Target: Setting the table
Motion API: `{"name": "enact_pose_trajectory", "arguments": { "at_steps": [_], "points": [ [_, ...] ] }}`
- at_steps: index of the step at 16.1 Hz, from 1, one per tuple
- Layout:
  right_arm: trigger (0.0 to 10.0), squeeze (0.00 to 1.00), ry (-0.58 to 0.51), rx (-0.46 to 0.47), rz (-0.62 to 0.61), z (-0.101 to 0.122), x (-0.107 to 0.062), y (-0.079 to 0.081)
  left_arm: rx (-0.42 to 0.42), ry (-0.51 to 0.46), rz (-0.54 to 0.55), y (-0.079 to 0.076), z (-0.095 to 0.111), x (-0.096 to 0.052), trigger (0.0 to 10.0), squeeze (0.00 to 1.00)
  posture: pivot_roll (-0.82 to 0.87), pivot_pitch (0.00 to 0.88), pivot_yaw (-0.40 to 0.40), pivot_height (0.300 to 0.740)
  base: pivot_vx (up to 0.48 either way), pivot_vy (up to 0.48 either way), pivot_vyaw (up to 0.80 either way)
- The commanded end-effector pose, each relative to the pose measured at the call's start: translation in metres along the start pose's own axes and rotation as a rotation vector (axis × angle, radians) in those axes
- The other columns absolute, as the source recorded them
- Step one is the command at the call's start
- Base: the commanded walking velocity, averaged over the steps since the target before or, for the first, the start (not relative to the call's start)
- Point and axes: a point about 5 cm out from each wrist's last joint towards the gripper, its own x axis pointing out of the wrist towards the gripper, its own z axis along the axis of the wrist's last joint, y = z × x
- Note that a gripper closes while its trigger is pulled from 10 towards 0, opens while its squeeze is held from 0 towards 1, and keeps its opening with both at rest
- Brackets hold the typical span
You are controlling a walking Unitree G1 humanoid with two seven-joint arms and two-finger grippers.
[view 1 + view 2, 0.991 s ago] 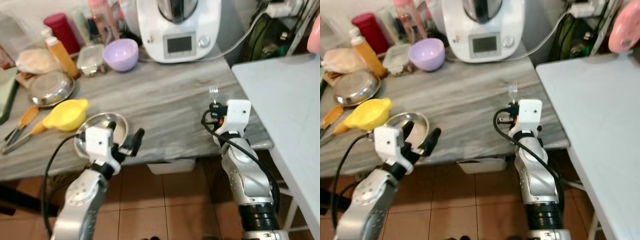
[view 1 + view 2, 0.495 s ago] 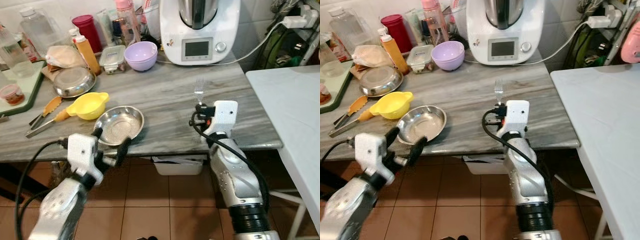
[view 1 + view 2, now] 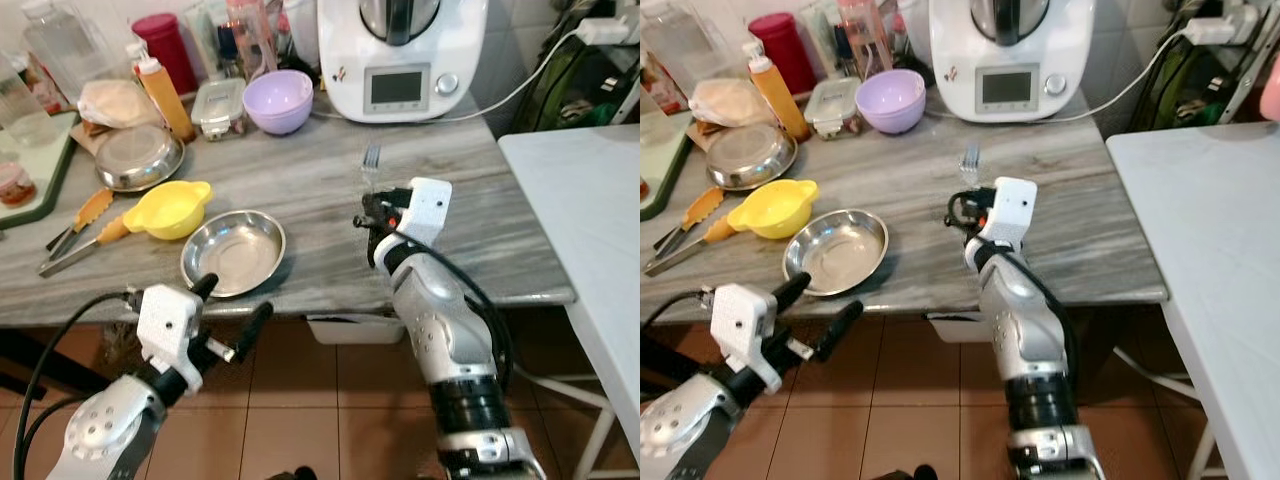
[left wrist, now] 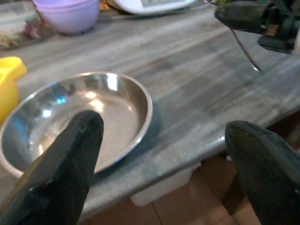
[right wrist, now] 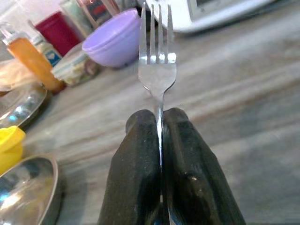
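A home kitchen. A grey stone-look counter (image 3: 300, 190) carries a white cooking machine (image 3: 402, 50) plugged in by a cable, a lilac bowl (image 3: 278, 100), steel dishes (image 3: 232, 252), a yellow strainer (image 3: 168, 208), tongs (image 3: 75, 230), a squeeze bottle (image 3: 165, 82), a red canister (image 3: 168, 45) and food tubs (image 3: 220, 105). The floor is brown tile (image 3: 320, 400), and a white table (image 3: 590, 220) stands just beside the counter.
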Motion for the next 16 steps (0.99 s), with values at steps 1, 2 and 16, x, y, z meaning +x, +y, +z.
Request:
{"name": "enact_pose_trajectory", "arguments": {
  "at_steps": [1, 2, 16],
  "points": [
    [10.0, 0.00, 0.015, 0.058, 0.044, 0.000, 0.005, 0.022, 0.014, 0.008, -0.008, -0.001, 0.002, -0.004, 10.0, 0.00, -0.09, 0.183, 0.143, 0.740, 0.000, 0.000, 0.00],
    [10.0, 0.00, 0.029, 0.075, 0.046, -0.002, 0.007, 0.024, 0.013, 0.010, -0.008, -0.001, 0.002, -0.004, 10.0, 0.00, -0.08, 0.184, 0.141, 0.740, 0.000, 0.000, 0.00],
    [10.0, 0.00, 0.271, 0.255, 0.107, -0.029, 0.029, 0.068, -0.013, 0.025, -0.046, -0.004, -0.010, 0.002, 10.0, 0.00, -0.09, 0.185, 0.133, 0.740, 0.000, 0.000, 0.00]
  ]
}}
